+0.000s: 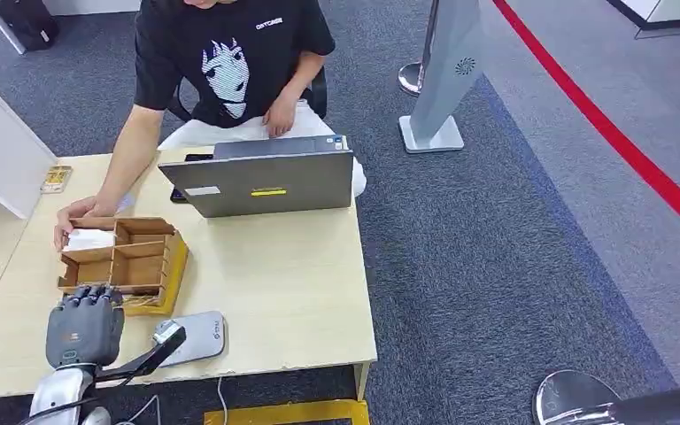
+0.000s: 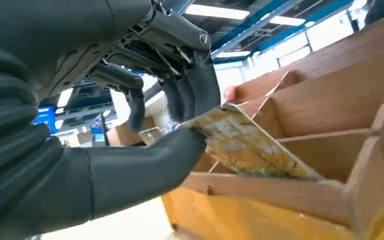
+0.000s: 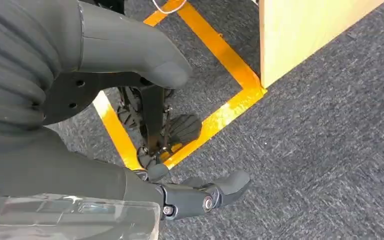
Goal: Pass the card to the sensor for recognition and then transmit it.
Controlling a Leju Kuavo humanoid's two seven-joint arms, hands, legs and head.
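**Card held at the box edge**

A pale wooden bench [image 1: 274, 283] stood on grey carpet, with a person [image 1: 230, 62] seated behind a laptop [image 1: 266, 181]. The left robot hand [image 2: 145, 125] pinched the card [image 2: 245, 145] between thumb and fingers, just over the near edge of the wooden divided box [image 1: 124, 257]. A grey sensor [image 1: 197, 336] lay beside it. The right robot hand [image 3: 130, 125] hung over the floor, fingers apart, holding nothing.
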